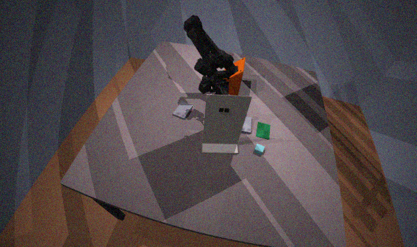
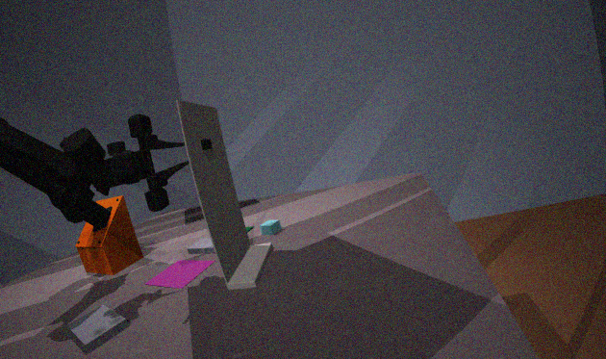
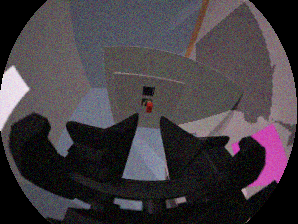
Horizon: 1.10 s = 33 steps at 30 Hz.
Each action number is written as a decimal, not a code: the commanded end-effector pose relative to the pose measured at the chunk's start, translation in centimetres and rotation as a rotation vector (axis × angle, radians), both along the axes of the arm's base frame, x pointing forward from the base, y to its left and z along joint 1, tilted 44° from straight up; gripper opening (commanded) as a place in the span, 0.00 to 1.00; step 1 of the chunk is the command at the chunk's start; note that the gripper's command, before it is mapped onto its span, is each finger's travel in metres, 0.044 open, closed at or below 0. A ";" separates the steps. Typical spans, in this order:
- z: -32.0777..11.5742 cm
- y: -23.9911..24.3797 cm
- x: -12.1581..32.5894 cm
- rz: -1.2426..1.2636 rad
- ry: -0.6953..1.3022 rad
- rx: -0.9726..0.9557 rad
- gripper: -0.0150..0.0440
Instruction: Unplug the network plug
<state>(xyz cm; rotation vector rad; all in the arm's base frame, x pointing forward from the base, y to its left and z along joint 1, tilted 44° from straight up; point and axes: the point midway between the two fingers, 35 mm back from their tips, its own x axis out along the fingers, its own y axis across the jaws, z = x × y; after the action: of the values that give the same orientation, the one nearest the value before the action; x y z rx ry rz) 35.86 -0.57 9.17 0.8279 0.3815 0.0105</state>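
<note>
while the black arm (image 2: pixel 43 167) reaches in from the left of the exterior view, its gripper (image 2: pixel 185 154) hangs in the air right at the near face of the upright grey panel (image 2: pixel 214 192), the two pointed fingers one above the other. the upper fingertip (image 2: pixel 179 143) looks to be at or almost at the panel face, the lower one (image 2: pixel 184 165) just short of it; whether either actually touches cannot be told. the jaws stand partly apart with nothing held between them.

seen through the wrist camera, the gap between the dark fingers frames the panel (image 3: pixel 149 90), and just above that gap sits the network plug (image 3: pixel 149 103), a small pale body with a red spot, below a dark socket opening (image 3: pixel 148 91). the plug is in the panel, not in the gripper. the thin tab is too small and blurred to make out.

from the top camera the panel (image 1: pixel 225 120) shows its far face with two small dark openings (image 1: pixel 224 110), standing on a pale base strip (image 1: pixel 220 148), and most of the gripper shows above its top edge.

on the table (image 2: pixel 375 269), a magenta marked square (image 2: pixel 180 272) lies flat on the arm's side of the panel, near its foot. an orange wedge block (image 2: pixel 108 242) stands under the arm. a light grey flat tile (image 2: pixel 97 324) lies nearer the exterior camera. beyond the panel are a cyan cube (image 1: pixel 259 148), a green flat piece (image 1: pixel 263 130) and another grey tile (image 1: pixel 247 124) just beside the panel's edge.
</note>
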 end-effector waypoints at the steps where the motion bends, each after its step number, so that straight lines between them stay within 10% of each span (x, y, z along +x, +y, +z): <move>1: 0.3 0.0 0.7 -0.003 -0.012 0.000 0.52; 33: -0.2 -0.1 2.8 -0.001 -0.016 0.000 0.43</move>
<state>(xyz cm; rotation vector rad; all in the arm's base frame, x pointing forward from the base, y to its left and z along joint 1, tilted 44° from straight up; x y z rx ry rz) 38.51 -0.58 8.70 0.8259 0.3747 0.0167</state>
